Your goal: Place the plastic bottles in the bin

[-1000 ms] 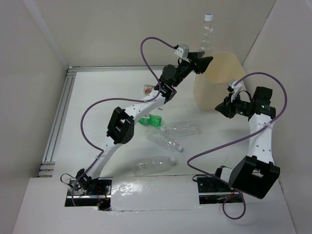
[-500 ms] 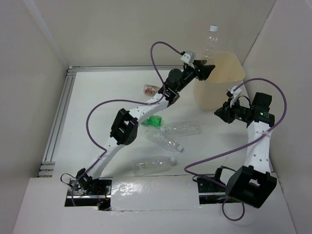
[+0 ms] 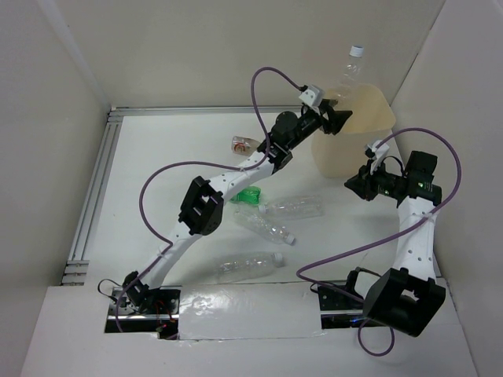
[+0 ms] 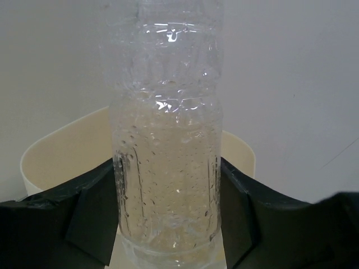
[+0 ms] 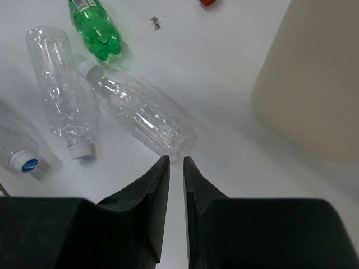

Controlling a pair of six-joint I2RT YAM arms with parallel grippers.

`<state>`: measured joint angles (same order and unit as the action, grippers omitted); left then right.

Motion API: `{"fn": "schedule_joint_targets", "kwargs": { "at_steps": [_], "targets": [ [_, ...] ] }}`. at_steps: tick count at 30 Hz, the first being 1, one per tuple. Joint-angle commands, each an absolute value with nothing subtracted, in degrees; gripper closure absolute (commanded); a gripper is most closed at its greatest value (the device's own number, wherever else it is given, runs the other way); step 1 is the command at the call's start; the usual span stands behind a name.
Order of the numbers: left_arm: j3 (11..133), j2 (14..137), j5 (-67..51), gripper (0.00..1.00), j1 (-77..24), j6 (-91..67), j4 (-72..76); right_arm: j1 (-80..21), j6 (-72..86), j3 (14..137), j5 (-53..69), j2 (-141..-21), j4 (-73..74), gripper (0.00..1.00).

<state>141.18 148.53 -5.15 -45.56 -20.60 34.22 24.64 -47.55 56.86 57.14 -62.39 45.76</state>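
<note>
Setting: white table (image 3: 157, 165) boxed in by plain beige walls, with the arms bolted at its near edge.
Bin: the tall cream bin (image 3: 346, 157) stands on the table at the far right.
Left gripper: the left gripper (image 3: 334, 118) hangs above the bin's left rim, opening around the lower body of the held bottle (image 4: 166, 168), which is clear and upright, cap up.
Right gripper: the right gripper (image 5: 176, 168) hovers by the bin's near side, fingers narrowly apart with nothing between them.
Progress: by my judgement one bottle is about ready to drop.
Left to do: the green bottle (image 3: 247, 194), far clear bottle (image 3: 292, 207), middle clear bottle (image 3: 266, 225) and near clear bottle (image 3: 250, 265) all lie mid-table, apart from the bin.
Hidden: the bin's floor is blocked by the held bottle and the fingers, so its contents cannot be told. The held bottle's neck is cut off in the wrist view.
Unclear: a small red-marked item (image 3: 242, 144) on the far side is too small to name.
</note>
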Motion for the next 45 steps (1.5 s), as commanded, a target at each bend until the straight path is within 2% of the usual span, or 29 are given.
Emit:
{"fn": "schedule_joint_targets", "kwargs": {
  "at_steps": [1,4,5,12,14,15,17,18,21,22,23,27,28,31,32,37,38,42,45],
  "targets": [
    [143.35,147.83,-5.89,0.29,-46.05,-17.67,33.84,24.96,-47.02,56.25,57.66,-61.08,46.41,0.77],
    [143.35,147.83,-5.89,0.04,-46.05,-17.14,33.84,24.96,-47.02,55.73,58.18,-61.08,45.88,0.77],
    [143.35,147.83,-5.89,0.02,-46.05,-17.14,33.84,24.96,-47.02,55.72,58.18,-61.08,45.88,0.77],
    [143.96,147.22,-5.89,0.0,-46.05,-17.14,33.31,24.96,-47.02,55.72,58.18,-61.08,45.35,0.77],
    [143.96,146.69,-5.37,0.0,-46.05,-17.14,33.84,24.96,-47.02,55.72,58.18,-61.08,45.35,0.73],
    [143.96,146.17,-5.36,0.0,-46.05,-17.14,34.36,24.96,-47.02,55.72,58.18,-61.08,45.35,0.57],
    [144.57,145.47,-4.84,0.0,-45.44,-17.14,34.98,24.96,-47.02,55.72,58.18,-61.08,45.35,0.43],
    [144.58,145.46,-4.83,0.0,-45.44,-17.14,34.98,24.96,-47.02,55.72,58.18,-61.08,45.35,0.3],
    [143.97,141.87,-4.83,0.0,-44.04,-17.14,36.65,24.96,-49.82,55.72,59.58,-61.61,46.66,0.18],
    [143.96,140.81,-5.44,0.0,-43.25,-17.92,37.43,24.96,-52.44,55.72,60.72,-61.61,47.19,0.05],
    [142.14,139.58,-5.45,0.0,-43.24,-17.93,38.22,24.96,-54.38,55.72,61.43,-61.61,48.85,0.0],
    [135.54,130.54,-6.59,0.0,-41.14,-16.88,37.54,24.96,-75.1,55.64,65.21,-62.23,58.34,0.0],
    [133.53,127.99,-7.55,0.0,-40.44,-16.88,34.92,24.96,-84.54,54.85,65.74,-62.84,60.36,0.0],
    [119.14,114.73,-10.44,0.0,-36.49,-21.08,29.72,22.6,-95.14,52.39,64.7,-63.54,62.49,0.0],
    [108.39,107.13,-11.07,0.0,-34.04,-23.7,29.71,19.8,-96.49,52.38,63.82,-64.15,61.97,0.0],
    [77.04,86.72,-10.3,0.0,-30.67,-22.34,23.75,6.88,-94.23,51.86,55.13,-67.67,51.43,0.02],
    [70.21,81.96,-9.24,0.0,-30.67,-20.06,18.51,2.16,-91.96,52.55,52.32,-69.15,48.54,0.02],
    [58.4,73.94,-4.76,0.0,-31.2,-20.11,5.23,-8.23,-83.69,52.56,45.63,-73.82,39.14,0.02],
    [52.32,67.52,-2.38,0.0,-29.8,-25.92,-2.0,-11.76,-80.86,53.43,41.05,-79.86,33.31,0.04]
  ]
}}
